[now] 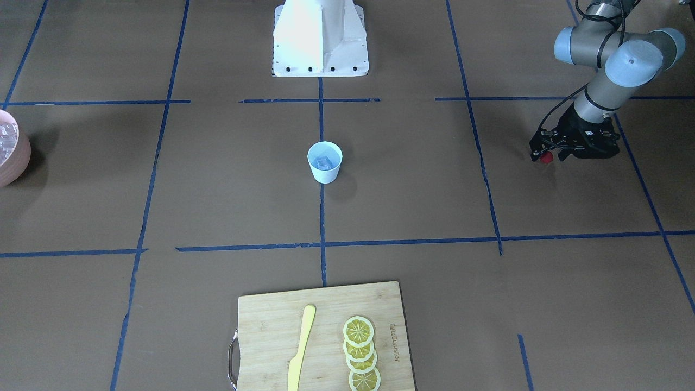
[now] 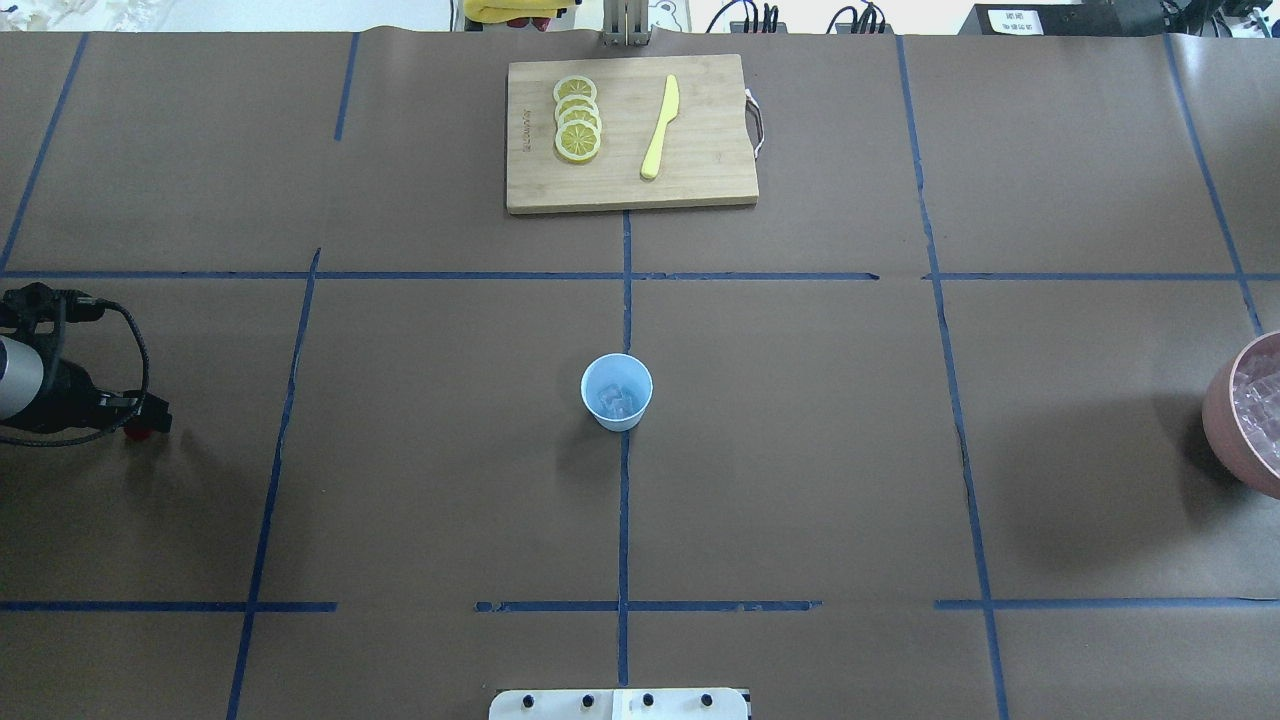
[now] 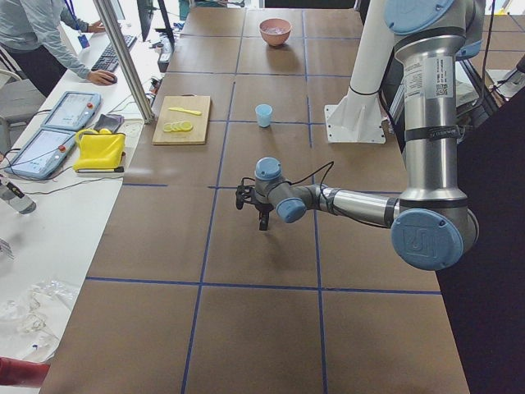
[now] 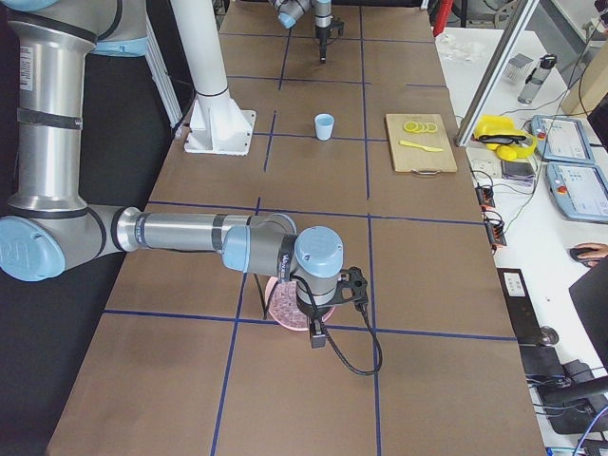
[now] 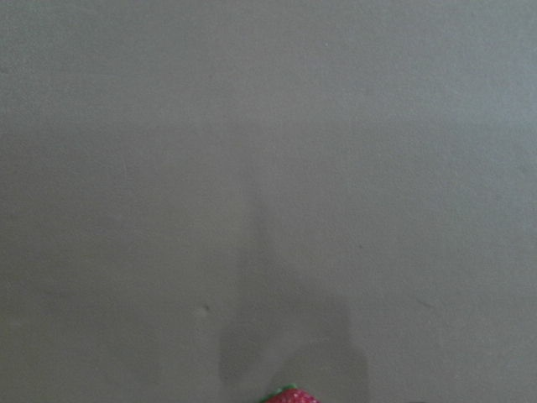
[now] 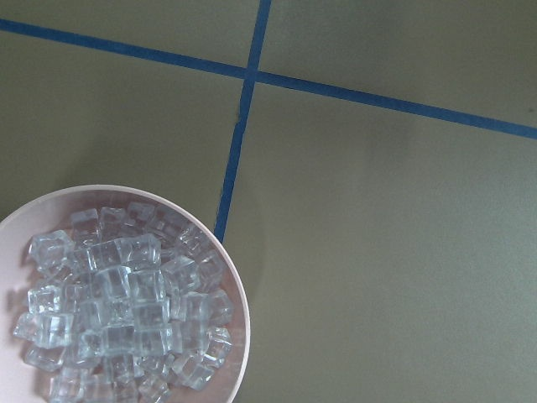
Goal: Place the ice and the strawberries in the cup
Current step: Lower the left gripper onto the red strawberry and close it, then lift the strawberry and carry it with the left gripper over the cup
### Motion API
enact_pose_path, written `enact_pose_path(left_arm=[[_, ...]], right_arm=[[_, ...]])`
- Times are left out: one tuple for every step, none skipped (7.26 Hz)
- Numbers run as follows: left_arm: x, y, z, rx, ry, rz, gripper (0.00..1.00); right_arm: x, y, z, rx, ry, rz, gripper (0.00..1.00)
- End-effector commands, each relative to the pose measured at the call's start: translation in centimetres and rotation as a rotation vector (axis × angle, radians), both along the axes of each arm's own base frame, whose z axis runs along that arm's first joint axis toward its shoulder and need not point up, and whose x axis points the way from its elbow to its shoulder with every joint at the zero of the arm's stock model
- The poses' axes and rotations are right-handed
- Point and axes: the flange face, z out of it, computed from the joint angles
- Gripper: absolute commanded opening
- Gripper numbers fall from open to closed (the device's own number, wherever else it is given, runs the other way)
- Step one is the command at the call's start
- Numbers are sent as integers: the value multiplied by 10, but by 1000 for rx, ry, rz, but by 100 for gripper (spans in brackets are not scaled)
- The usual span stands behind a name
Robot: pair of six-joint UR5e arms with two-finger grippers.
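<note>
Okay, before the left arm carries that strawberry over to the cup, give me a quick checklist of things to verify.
1. Strawberry held: not yet. The strawberry sits at the fingertips of the left gripper.
2. Cup ready: ok. The cup stands upright with its mouth open.
3. Ice in the cup: ok. Clear ice shows inside it.
4. Path to the cup: ok. Only bare table lies between gripper and cup.
5. Other arm out of the way: ok. The right arm is over the pink bowl at the far end.
6. Strawberry lifted off the table: cannot tell.
</note>
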Motion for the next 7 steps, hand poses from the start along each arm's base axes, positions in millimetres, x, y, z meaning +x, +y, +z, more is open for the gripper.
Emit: enact_pose_path(left_arm=[[-1, 3, -1, 0, 3, 4, 8], [-2, 3, -5, 5, 7, 3, 4], [-2, 3, -16, 21, 20, 3, 2], [-3, 3, -34, 34, 37, 3, 1], [-3, 2, -65, 17, 24, 0, 0], [-3, 2, -114, -9, 2, 0, 0], [3, -4, -167, -43, -20, -11, 0]], right_arm=[[0, 0, 0, 0, -1, 0, 99], [0, 0, 0, 0, -1, 0, 99], [0, 0, -1, 2, -1, 0, 99], [0, 0, -2, 2, -1, 1, 99], [0, 0, -3, 5, 0, 1, 99], [0, 0, -3, 4, 0, 2, 99], [0, -1, -4, 6, 0, 2, 99]])
